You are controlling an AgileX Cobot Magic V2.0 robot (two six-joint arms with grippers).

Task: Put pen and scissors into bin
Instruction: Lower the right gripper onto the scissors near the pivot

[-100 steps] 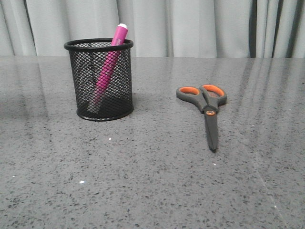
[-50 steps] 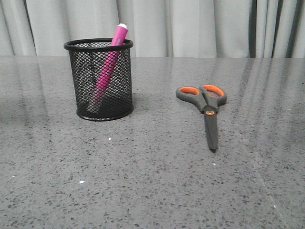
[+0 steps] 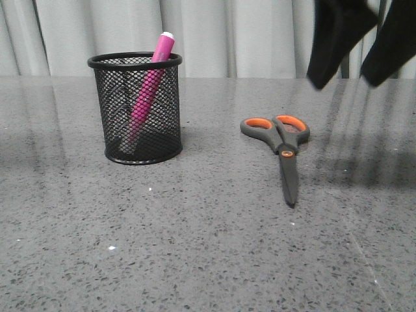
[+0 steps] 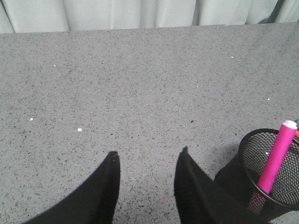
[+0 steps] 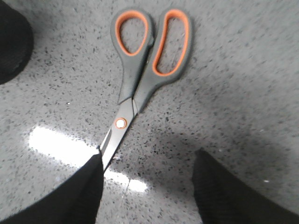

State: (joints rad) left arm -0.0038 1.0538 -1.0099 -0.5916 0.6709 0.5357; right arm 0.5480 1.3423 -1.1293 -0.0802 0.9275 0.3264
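The black mesh bin (image 3: 136, 107) stands at the left of the table with the pink pen (image 3: 148, 88) leaning inside it, its white tip above the rim. The scissors (image 3: 281, 146) lie flat to the right, orange-lined handles far, blades pointing near. My right gripper (image 3: 344, 83) hangs open above and to the right of the scissors, nothing between its fingers. In the right wrist view the scissors (image 5: 142, 74) lie ahead of the open gripper (image 5: 148, 156), the blade tip hidden behind one finger. The left gripper (image 4: 148, 156) is open over bare table beside the bin (image 4: 271, 172) and pen (image 4: 275, 158).
Grey speckled tabletop (image 3: 195, 247) stretches around both objects. A pale curtain (image 3: 247, 36) hangs behind the table's far edge. A dark round shape (image 5: 11, 42) sits at the corner of the right wrist view.
The right gripper has come into the front view at the top right, above the scissors, casting a shadow on the table. Pen, bin and scissors have not moved.
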